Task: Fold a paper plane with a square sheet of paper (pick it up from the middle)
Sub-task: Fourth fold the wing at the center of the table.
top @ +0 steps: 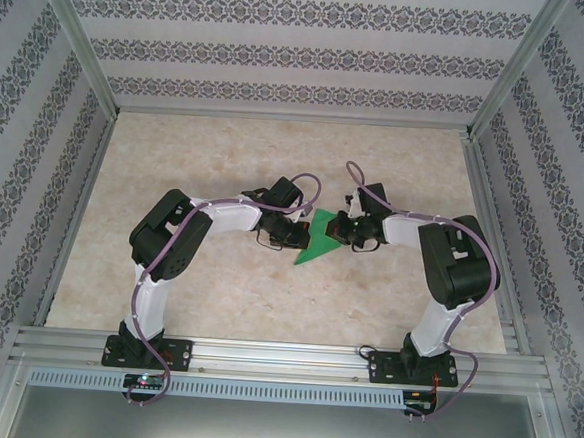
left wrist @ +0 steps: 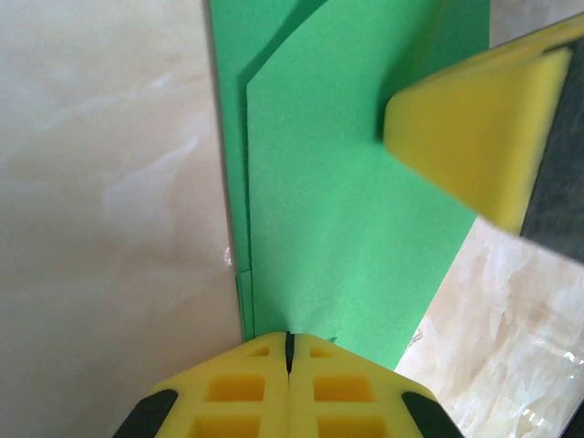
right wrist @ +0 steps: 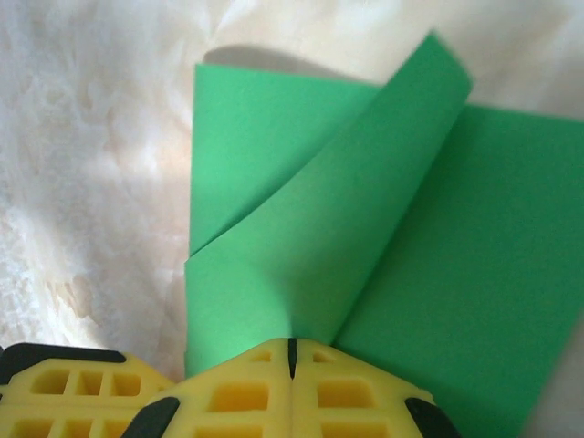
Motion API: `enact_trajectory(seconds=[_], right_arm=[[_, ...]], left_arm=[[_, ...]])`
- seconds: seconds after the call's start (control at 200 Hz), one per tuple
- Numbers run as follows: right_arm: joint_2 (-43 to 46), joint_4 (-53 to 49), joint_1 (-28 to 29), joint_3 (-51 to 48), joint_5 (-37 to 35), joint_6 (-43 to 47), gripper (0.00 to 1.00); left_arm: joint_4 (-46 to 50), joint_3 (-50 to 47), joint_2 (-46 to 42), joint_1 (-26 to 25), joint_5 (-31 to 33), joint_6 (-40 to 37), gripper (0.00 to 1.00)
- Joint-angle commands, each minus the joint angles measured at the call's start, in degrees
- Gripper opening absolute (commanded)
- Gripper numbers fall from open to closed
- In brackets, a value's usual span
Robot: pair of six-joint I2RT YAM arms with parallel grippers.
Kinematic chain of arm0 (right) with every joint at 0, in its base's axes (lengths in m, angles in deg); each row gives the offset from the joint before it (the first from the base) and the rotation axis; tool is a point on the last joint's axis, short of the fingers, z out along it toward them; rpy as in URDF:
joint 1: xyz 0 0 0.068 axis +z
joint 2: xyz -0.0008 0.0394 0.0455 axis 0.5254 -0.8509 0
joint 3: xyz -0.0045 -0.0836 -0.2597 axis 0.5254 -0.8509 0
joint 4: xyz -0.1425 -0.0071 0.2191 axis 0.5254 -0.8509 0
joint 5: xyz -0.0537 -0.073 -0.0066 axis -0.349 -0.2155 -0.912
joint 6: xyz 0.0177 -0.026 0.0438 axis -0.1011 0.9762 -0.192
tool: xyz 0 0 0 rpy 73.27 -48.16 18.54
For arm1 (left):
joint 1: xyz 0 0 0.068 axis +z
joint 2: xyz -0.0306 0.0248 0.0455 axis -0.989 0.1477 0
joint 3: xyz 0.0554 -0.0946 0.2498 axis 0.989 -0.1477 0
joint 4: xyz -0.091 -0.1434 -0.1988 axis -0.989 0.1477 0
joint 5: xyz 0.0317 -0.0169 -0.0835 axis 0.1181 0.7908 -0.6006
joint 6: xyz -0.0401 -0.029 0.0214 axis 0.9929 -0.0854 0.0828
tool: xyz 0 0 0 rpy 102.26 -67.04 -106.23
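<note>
The square sheet of paper (top: 315, 247) is bright green and lies mid-table, folded into a pointed wedge. In the left wrist view it (left wrist: 347, 228) lies flat, with layered fold edges on its left. My left gripper (left wrist: 289, 339) is shut, its tips resting on the sheet's near part (top: 299, 238). My right gripper (right wrist: 292, 345) is shut on a flap (right wrist: 347, 210) that curls up off the flat part of the sheet (right wrist: 474, 274). The right gripper (top: 343, 233) faces the left one across the paper. One of its yellow fingers (left wrist: 470, 128) hangs over the sheet in the left wrist view.
A pale marbled table (top: 217, 294) carries the paper. Patterned walls with metal posts (top: 78, 54) close off the back and both sides. A metal rail (top: 282, 357) runs along the near edge with both arm bases on it. The left gripper's yellow finger (right wrist: 55, 392) sits close beside the right gripper.
</note>
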Motion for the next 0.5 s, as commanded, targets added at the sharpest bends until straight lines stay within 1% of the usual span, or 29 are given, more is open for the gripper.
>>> enact_trajectory(seconds=[0.0,0.205,0.35,0.495], right_arm=[[3.04,-0.24,-0.74,0.47,-1.39,0.98,0.00],[7.00,1.72,2.85,-1.47,0.12,1.25,0.00],[4.00,2.38,4.50,-1.08,0.77,0.98,0.00],[0.29,1.77,4.51,1.06,1.93,1.93,0.00]], left_arm=[[10.68,-4.29,5.04,-0.71,6.27,-1.50,0.00],[10.42,-3.87,5.14,-0.71,6.64,-0.50,0.00],[10.22,-4.01,5.13,-0.71,7.07,-0.21,0.00],[10.08,-4.42,5.16,-0.71,7.10,0.04,0.00]])
